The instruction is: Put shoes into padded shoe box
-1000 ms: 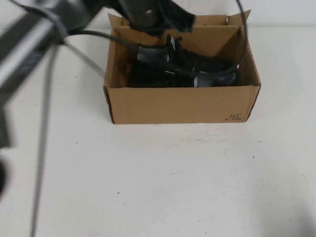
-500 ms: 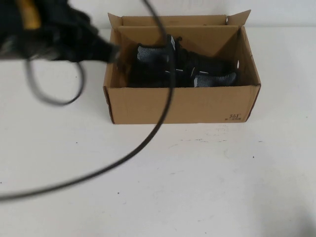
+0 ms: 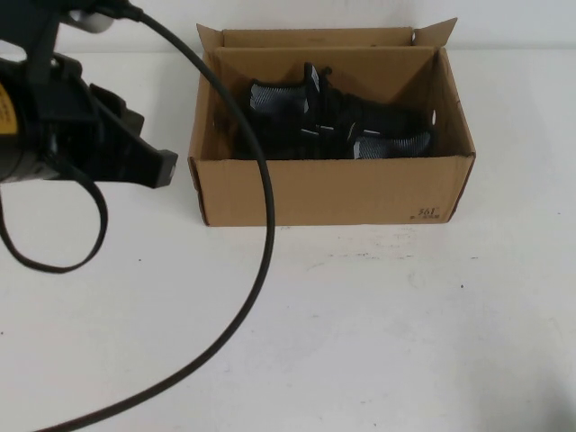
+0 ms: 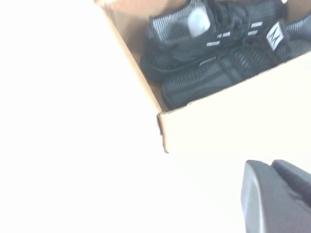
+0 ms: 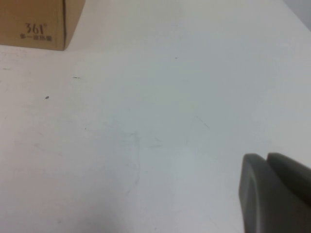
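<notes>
Shoes (image 3: 337, 126) lie inside box (image 3: 333, 193); left gripper (image 3: 148, 166) beside it, right gripper (image 5: 274, 194) apart.

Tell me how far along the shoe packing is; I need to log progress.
Done: both shoes lie inside the padded shoe box, side by side. In hand: nothing; the left gripper is beside the box's left wall, off the shoes, and the right gripper is over bare table well away from the box's logo corner, holding nothing. Left: apparently only the box's flaps, which stand open.
</notes>
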### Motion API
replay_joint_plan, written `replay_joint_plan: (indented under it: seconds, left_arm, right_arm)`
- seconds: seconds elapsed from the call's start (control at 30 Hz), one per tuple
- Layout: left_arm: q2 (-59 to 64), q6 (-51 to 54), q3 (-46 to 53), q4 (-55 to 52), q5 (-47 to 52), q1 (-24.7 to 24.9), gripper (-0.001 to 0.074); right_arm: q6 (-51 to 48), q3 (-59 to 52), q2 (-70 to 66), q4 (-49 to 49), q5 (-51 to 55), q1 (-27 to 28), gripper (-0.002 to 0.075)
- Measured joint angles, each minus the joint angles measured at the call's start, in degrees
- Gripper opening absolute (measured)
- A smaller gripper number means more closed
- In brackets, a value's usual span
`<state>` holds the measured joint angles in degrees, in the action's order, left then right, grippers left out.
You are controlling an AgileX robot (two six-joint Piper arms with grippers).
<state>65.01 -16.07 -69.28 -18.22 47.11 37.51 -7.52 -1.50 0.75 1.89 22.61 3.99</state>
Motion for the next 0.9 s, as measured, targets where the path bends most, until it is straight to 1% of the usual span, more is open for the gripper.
replay_joint_plan:
  seconds: [0.27,0.43,0.57,0.73,0.83,0.9]
  left_arm:
    - [0.4,0.0,0.1,-0.9,-0.1,0.0,-0.0003]
    - [0.2,0.3,1.8,-1.4,-4.3,0.1,-0.0003]
    - [-2.8,3.6,7.1,-0.3,-12.6,0.2,-0.0004]
    - [-9.7,14.9,16.3,6.0,-27.2,-0.3,-0.0004]
    - [-14.5,20.5,22.6,10.7,-36.6,-3.0,-0.0003]
    - [-17.8,22.2,27.3,12.7,-42.0,-5.9,-0.0004]
  right_arm:
    - [0.0,0.0,0.0,0.0,0.0,0.0,-0.0007]
    - [0.0,0.0,0.0,0.0,0.0,0.0,-0.0007]
    - [0.0,0.0,0.0,0.0,0.0,0.0,-0.0007]
    - [0.0,0.0,0.0,0.0,0.0,0.0,-0.0007]
    - [0.0,0.0,0.0,0.0,0.0,0.0,-0.0007]
    - [0.0,0.0,0.0,0.0,0.0,0.0,-0.0007]
